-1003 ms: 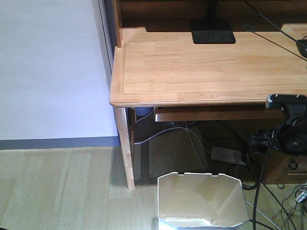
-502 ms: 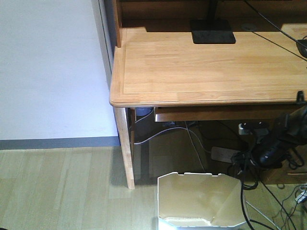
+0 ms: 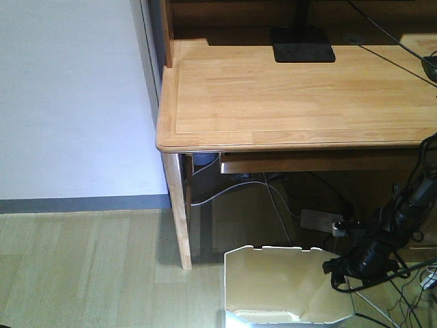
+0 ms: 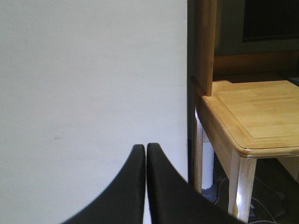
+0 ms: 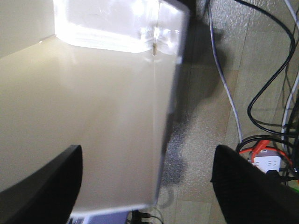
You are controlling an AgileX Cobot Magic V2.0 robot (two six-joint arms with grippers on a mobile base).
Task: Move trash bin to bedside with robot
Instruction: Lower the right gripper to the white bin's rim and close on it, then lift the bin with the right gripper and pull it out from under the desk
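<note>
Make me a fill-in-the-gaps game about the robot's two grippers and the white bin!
1. The left gripper is ____, its two fingertips touching.
2. The right gripper is ____, with one finger over the cream inside of the trash bin and the other over the floor.
3. In the front view, the trash bin stands on the floor just in front of the wooden ____.
Missing words: shut; open; desk.

Light wooden desk against white wall (pale plank floor)
</note>
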